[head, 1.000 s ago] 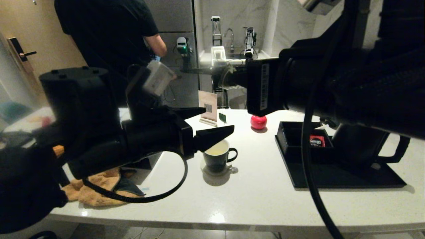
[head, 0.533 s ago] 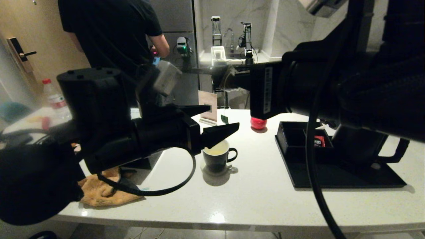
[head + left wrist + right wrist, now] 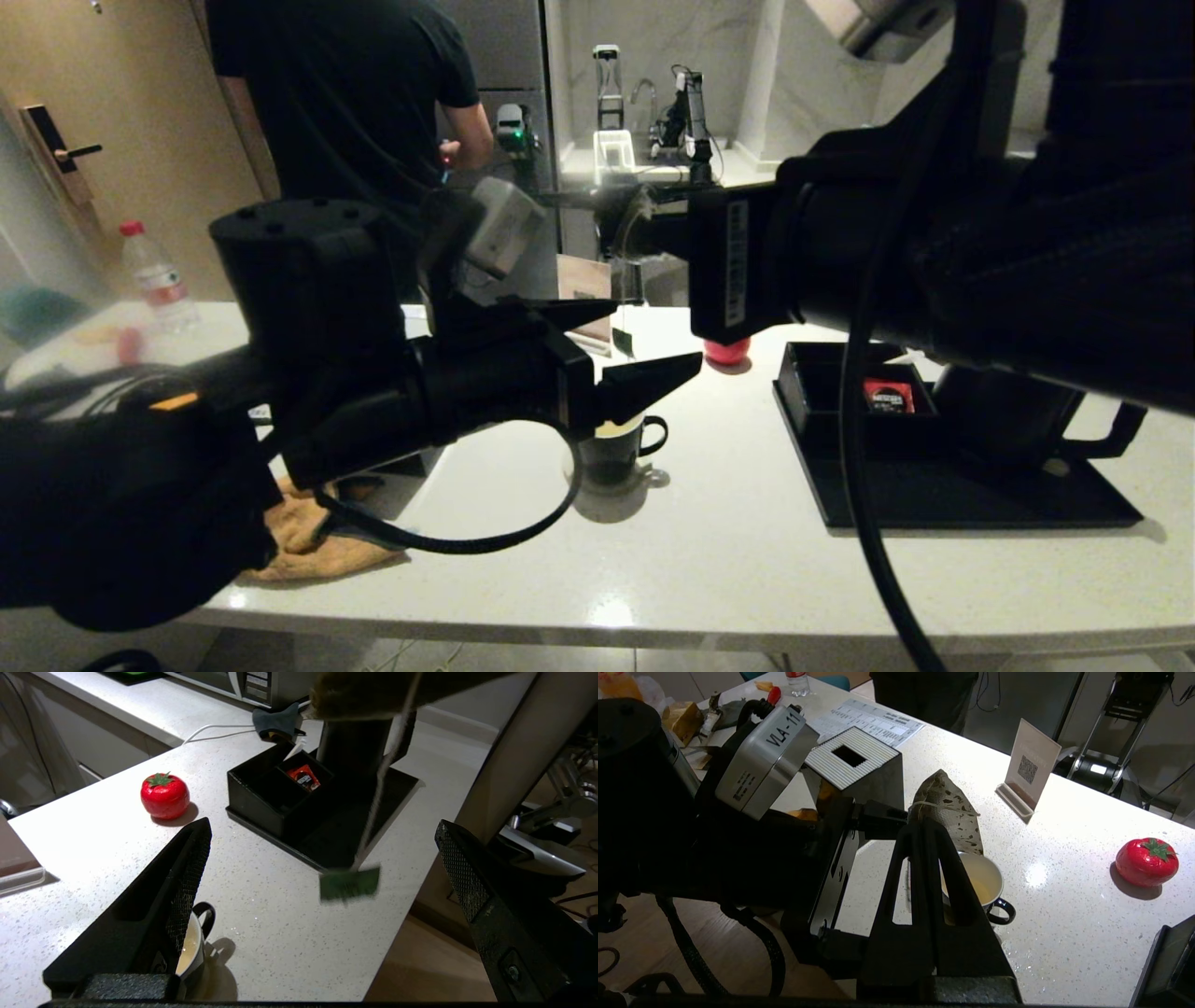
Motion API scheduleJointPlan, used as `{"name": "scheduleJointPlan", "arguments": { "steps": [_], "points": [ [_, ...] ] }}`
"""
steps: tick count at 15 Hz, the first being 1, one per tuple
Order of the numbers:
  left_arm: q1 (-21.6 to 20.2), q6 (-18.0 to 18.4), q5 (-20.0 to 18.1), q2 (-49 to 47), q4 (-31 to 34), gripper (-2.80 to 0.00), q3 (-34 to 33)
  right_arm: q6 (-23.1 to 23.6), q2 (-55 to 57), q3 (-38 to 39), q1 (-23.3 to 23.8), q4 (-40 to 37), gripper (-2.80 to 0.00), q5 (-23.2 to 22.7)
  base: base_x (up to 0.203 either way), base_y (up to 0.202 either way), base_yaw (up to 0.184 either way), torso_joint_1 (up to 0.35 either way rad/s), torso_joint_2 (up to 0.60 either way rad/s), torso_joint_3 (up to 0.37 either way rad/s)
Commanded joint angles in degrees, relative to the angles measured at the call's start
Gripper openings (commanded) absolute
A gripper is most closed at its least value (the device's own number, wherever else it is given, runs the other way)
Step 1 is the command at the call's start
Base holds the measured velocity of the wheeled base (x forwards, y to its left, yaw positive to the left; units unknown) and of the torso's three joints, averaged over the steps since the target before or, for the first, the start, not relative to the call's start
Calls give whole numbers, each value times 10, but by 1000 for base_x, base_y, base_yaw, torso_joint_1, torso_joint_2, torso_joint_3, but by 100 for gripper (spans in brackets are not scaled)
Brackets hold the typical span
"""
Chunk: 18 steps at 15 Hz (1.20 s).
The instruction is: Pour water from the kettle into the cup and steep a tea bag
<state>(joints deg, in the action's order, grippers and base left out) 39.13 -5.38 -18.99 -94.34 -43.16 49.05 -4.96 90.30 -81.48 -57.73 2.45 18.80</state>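
White counter [image 3: 728, 569]: cup [image 3: 616, 453] mid-surface, edges distant.

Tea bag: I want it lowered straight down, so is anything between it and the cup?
Yes, the left gripper. The tea bag, pinched in the shut right gripper, hangs above the cup. The open left gripper hovers close below, its fingers either side of the bag's string.

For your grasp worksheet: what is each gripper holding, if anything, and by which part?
The right gripper is shut on the tea bag, pinching its lower end near the string. The left gripper is open, holding nothing.
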Motion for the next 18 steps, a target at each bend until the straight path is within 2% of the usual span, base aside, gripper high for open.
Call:
{"name": "scheduleJointPlan", "arguments": {
  "steps": [1, 8, 9, 18],
  "points": [
    [0, -1, -1, -3, -3, 0, 0, 0, 4, 3, 0, 1, -280, 0, 0, 0, 0, 0, 0, 0],
    [-1, 0, -7, -8, -6, 0, -1, 0, 11, 10, 0, 4, -280, 1, 0, 0, 0, 0, 0, 0],
    [-1, -1, -7, -8, -5, -280, -1, 0, 12, 10, 0, 4, -280, 1, 0, 0, 0, 0, 0, 0],
    [1, 0, -3, -4, -4, -280, -9, 0, 15, 11, 0, 3, -280, 1, 0, 0, 0, 0, 0, 0]
  ]
}}
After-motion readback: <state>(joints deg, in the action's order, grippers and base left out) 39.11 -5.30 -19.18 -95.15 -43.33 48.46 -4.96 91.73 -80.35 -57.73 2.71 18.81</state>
